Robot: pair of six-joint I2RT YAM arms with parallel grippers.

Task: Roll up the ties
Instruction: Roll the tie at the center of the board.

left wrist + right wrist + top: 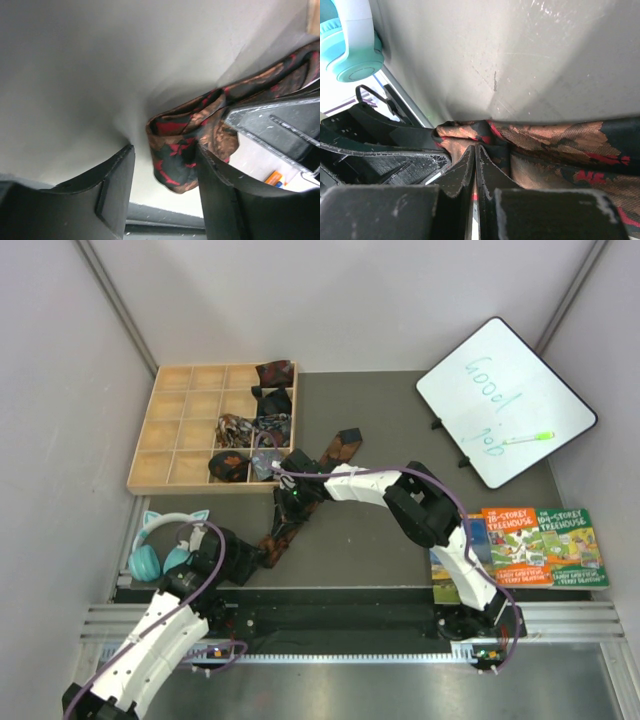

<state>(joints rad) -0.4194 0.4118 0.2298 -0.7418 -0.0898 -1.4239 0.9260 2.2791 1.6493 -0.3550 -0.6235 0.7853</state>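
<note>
The long dark tie with rust-orange and red print (345, 445) lies diagonally on the grey mat, wide end near the tray, narrow end toward my left arm. My left gripper (258, 556) is open at that narrow end. In the left wrist view the folded tie end (182, 150) sits between the open jaws (165, 175), against the right finger. My right gripper (292, 502) is just up the tie, jaws closed (475, 157) with tie fabric (555, 145) pinched at the tips. Small rolled ties (238, 428) fill right-hand compartments of the wooden tray (180, 430).
Teal headphones (160, 540) lie left of my left gripper and show in the right wrist view (350, 45). A whiteboard (505, 400) with a green marker stands at the back right. Books (530, 545) lie at the right. The two grippers are very close together.
</note>
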